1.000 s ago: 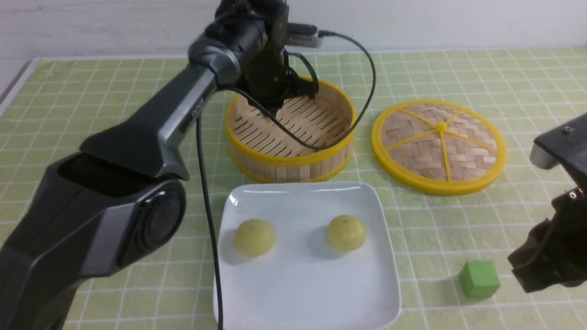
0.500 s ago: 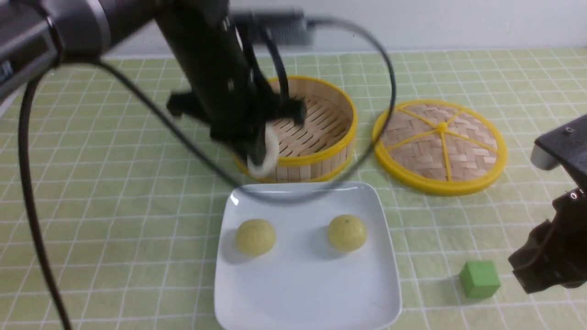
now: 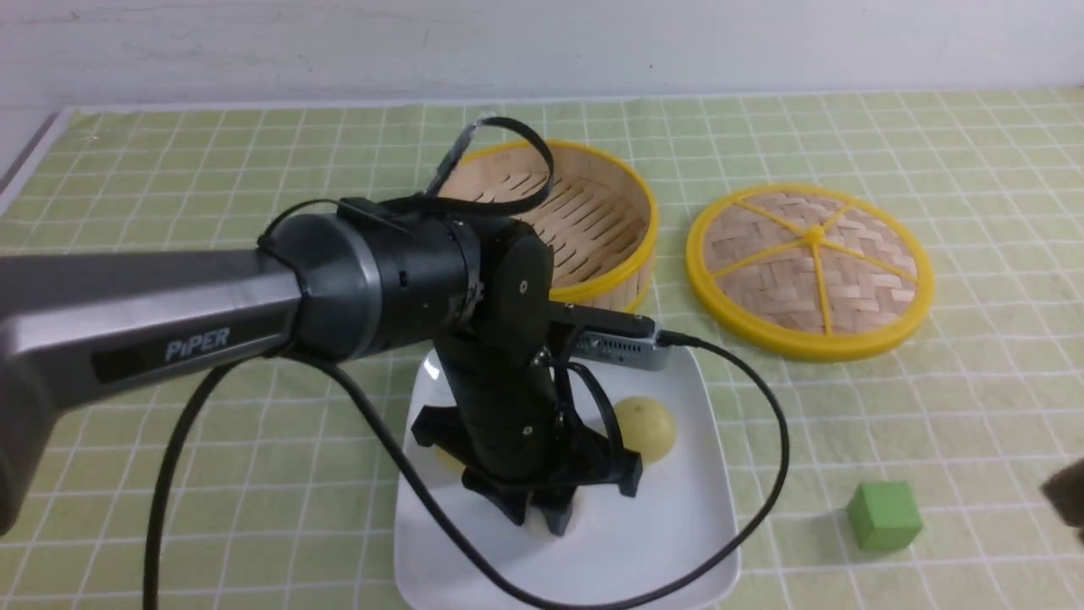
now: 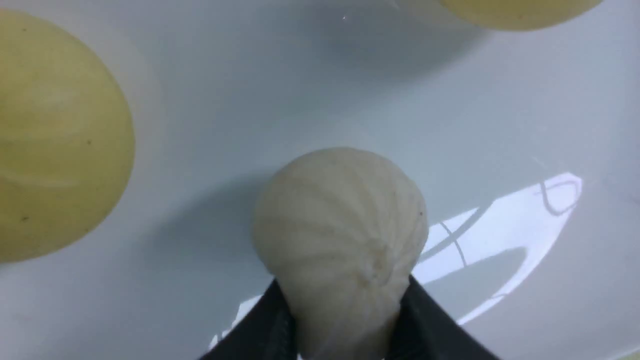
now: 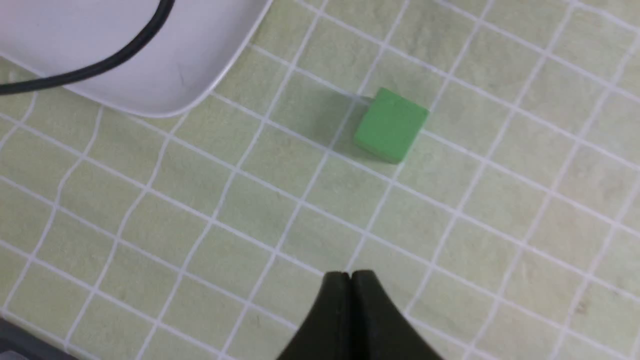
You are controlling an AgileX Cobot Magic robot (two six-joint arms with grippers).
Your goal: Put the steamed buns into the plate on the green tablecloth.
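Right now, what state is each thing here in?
Left gripper: opening around white bun.
White bun: being released on plate.
Yellow bun: resting on plate.
Other yellow bun: on plate, mostly hidden.
Steamer: open, no bun showing.
Lid: flat on tablecloth.
Right gripper: shut, empty.
Green cube: on tablecloth, untouched.

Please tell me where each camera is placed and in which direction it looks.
Front: between the arms, facing forward over the tablecloth, steamer, lid and plate; the left arm crosses it.
Left wrist: mounted there, looking down into the plate, with the left end effector around a white bun.
Right wrist: mounted there, looking down at the cube; the shut right end effector shows.
Front and right wrist both show the cube and plate.
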